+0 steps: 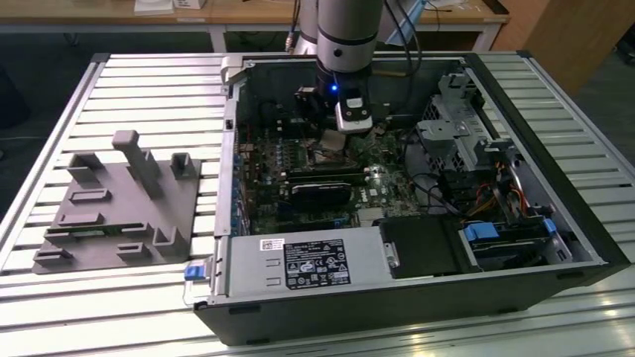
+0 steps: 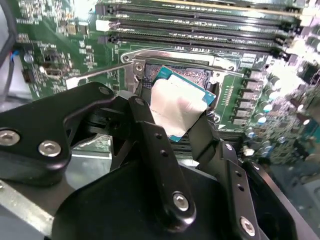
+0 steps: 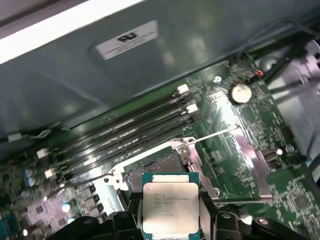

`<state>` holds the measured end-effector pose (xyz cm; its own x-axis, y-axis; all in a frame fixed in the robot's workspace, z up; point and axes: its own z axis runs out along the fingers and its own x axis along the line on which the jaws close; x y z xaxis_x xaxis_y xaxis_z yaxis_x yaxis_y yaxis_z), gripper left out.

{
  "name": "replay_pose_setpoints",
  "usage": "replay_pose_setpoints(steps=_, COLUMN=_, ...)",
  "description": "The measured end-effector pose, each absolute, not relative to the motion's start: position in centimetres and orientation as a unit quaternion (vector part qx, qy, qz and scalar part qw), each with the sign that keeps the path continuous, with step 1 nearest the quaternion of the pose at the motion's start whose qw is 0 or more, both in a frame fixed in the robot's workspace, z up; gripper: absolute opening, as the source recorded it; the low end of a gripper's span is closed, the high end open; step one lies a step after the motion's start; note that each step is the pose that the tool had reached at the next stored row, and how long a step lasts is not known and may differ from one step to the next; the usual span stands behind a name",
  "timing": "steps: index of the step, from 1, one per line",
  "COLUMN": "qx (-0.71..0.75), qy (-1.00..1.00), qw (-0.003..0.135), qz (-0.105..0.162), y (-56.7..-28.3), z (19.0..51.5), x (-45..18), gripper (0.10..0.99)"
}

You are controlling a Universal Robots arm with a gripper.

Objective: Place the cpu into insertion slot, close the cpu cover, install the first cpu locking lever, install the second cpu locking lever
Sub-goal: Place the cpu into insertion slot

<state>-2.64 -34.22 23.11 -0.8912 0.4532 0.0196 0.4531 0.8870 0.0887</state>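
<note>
The black claw (image 3: pixel 170 225) grips the flat square silver-topped cpu (image 3: pixel 169 204) by two opposite edges, holding it between its fingers just over the dark square insertion slot (image 3: pixel 156 170) on the green circuit board (image 3: pixel 250 130).

A silver table of ribbed aluminium slats (image 1: pixel 149 89) spans the exterior view. A black metal computer tower case (image 1: pixel 397 305) lies on its side across the middle and right of the frame, open upward. At the left, a grey plastic fixture plate with upright posts (image 1: pixel 119 216) rests flat, near the case but apart.
</note>
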Motion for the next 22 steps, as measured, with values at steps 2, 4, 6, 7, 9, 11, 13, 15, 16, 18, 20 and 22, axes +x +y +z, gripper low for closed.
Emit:
replay_pose_setpoints(steps=2, qx=0.251, qy=0.967, qw=0.002, qz=0.045, y=-34.22, z=23.09, x=-2.63, gripper=0.541)
replay_pose_setpoints(steps=4, qx=0.268, qy=0.962, qw=0.002, qz=0.045, y=-34.22, z=23.04, x=-2.64, gripper=0.541)
replay_pose_setpoints(steps=6, qx=0.286, qy=0.957, qw=0.003, qz=0.045, y=-34.22, z=23.0, x=-2.63, gripper=0.541)
replay_pose_setpoints(steps=7, qx=0.294, qy=0.955, qw=0.004, qz=0.045, y=-34.22, z=22.97, x=-2.63, gripper=0.541)
replay_pose_setpoints(steps=9, qx=0.31, qy=0.95, qw=0.004, qz=0.045, y=-34.22, z=22.92, x=-2.64, gripper=0.541)
replay_pose_setpoints(steps=11, qx=0.327, qy=0.944, qw=0.005, qz=0.045, y=-34.22, z=22.87, x=-2.64, gripper=0.541)
replay_pose_setpoints(steps=13, qx=0.342, qy=0.938, qw=0.006, qz=0.045, y=-34.22, z=22.82, x=-2.64, gripper=0.541)
replay_pose_setpoints(steps=15, qx=0.358, qy=0.933, qw=0.007, qz=0.045, y=-34.22, z=22.78, x=-2.64, gripper=0.541)
replay_pose_setpoints(steps=16, qx=0.366, qy=0.93, qw=0.007, qz=0.045, y=-34.22, z=22.76, x=-2.64, gripper=0.541)
replay_pose_setpoints(steps=18, qx=0.382, qy=0.923, qw=0.008, qz=0.045, y=-34.22, z=22.72, x=-2.64, gripper=0.541)
replay_pose_setpoints(steps=20, qx=0.399, qy=0.916, qw=0.009, qz=0.045, y=-34.22, z=22.68, x=-2.64, gripper=0.541)
replay_pose_setpoints(steps=22, qx=0.415, qy=0.909, qw=0.01, qz=0.044, y=-34.22, z=22.65, x=-2.64, gripper=0.541)
